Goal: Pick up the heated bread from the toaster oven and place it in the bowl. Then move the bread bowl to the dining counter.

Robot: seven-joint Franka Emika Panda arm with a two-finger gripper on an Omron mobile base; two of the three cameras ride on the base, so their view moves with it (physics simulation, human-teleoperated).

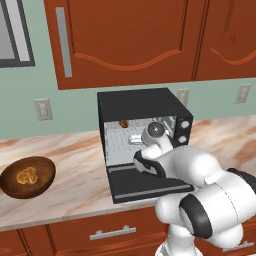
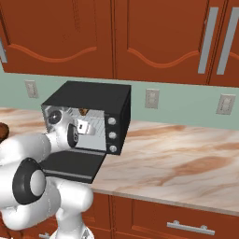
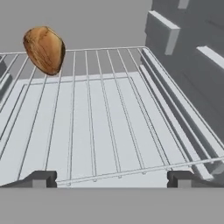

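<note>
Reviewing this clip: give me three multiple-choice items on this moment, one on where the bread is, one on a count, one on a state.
1. Where is the heated bread?
A. In the bowl
B. On the wire rack at the back of the toaster oven
C. On the dropped door

2. How many round silver knobs show on the toaster oven in the right base view?
A. One
B. Three
C. Five

3. How is the gripper?
A. Open, inside the oven, short of the bread
B. Shut on the bread
C. Shut on the bowl

Key: 1 B, the hand view shows it far back on the wire rack. 2 B, three stand in a column. 3 A, the fingertips stand wide apart, with nothing between them.
</note>
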